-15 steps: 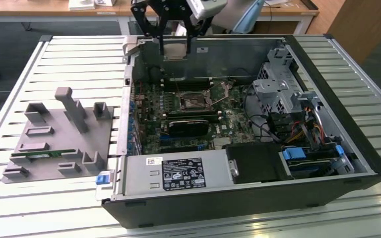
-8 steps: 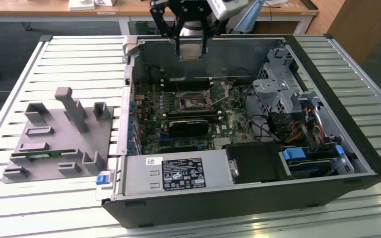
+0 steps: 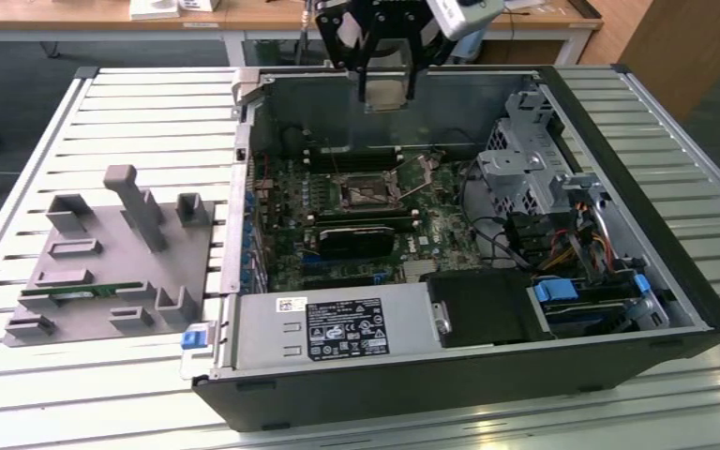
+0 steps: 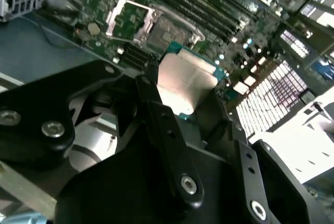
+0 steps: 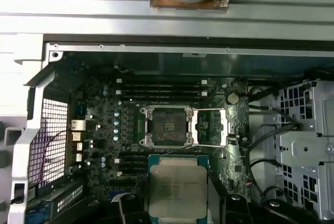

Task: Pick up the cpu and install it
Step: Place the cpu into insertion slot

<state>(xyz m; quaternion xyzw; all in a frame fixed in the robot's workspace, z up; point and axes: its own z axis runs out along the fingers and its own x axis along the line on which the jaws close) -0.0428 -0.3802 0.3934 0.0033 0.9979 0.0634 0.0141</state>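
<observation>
In the exterior view, nearest the camera, the power supply box (image 3: 335, 328) fills the front of the open computer case (image 3: 460, 384). The grey tray (image 3: 97, 272) lies outside the case, at about nine o'clock from the board. Further in, the motherboard's socket (image 5: 166, 125) stands bare with its retaining frame (image 5: 210, 127) swung aside, so the seat looks ready to take a chip. Farthest off, at twelve o'clock from the socket and well above the board, the gripper (image 3: 385, 96) hangs near the case's far wall. Its jaws are clenched on the cpu (image 5: 177, 187), pinching two opposite edges. That grip leaves the underside free, presumably so the chip can go down flat. The silver lid faces up toward the wrist, and the green rim shows around it in both wrist views. The chip is close to square, so no long axis stands out. Its edges look roughly squared to the socket's frame, though a slight tilt cannot be ruled out.
</observation>
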